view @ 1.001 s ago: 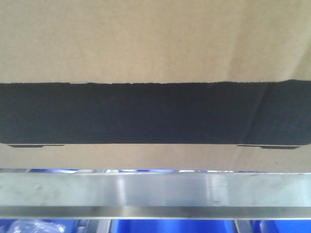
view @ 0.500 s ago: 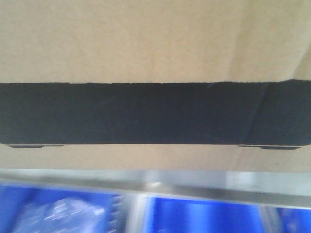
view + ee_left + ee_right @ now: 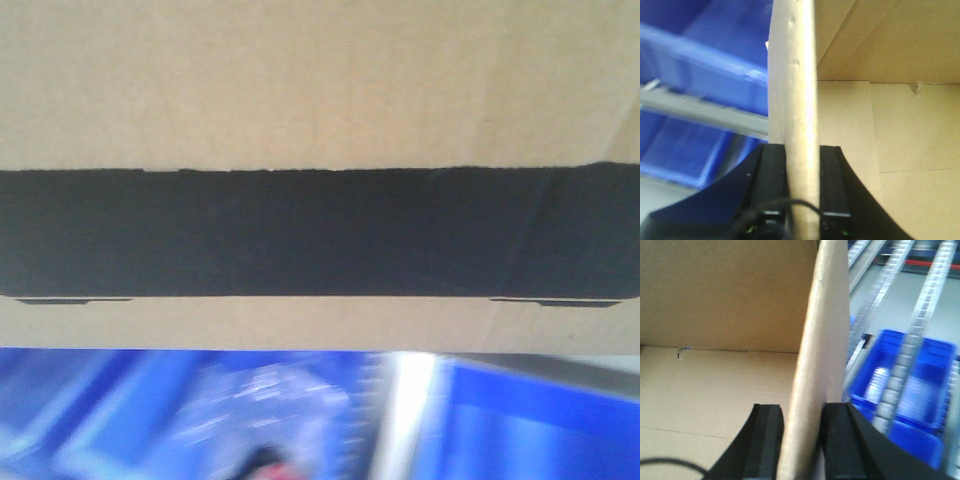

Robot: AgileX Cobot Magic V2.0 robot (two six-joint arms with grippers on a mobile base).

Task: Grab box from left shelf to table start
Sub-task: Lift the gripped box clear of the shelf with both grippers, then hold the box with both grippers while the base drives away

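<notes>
- Exterior front-facing view: the box fills the frame from 9 o'clock to 3 o'clock, so its long axis is seen running level across the picture.
- Its brown face is turned to the camera and is crossed by a broad black band along the same line. No lettering can be read on it.
- Under the box's lower edge, at 6 o'clock, blue bins are seen, heavily blurred. No gripper is shown here.
- Left wrist-mounted view: the left gripper is seen at 6 o'clock, with its two black fingers pressed against a cardboard wall of the box, one on each face.
- The wall is seen edge-on, rising from the fingers towards 12 o'clock. The box's bare brown inside is spread from 1 to 5 o'clock.
- At 9 o'clock, outside the wall, a grey rail is crossed by more blue bins.
- Right wrist-mounted view: the right gripper is likewise clamped on the box's other side wall, with a black finger on either face.
- This wall is tilted slightly, climbing from 6 o'clock towards 12 o'clock, and the box's open inside is laid out from 8 to 11 o'clock.
- At 3 o'clock, the shelf is shown as pale roller tracks running over a blue bin.
</notes>
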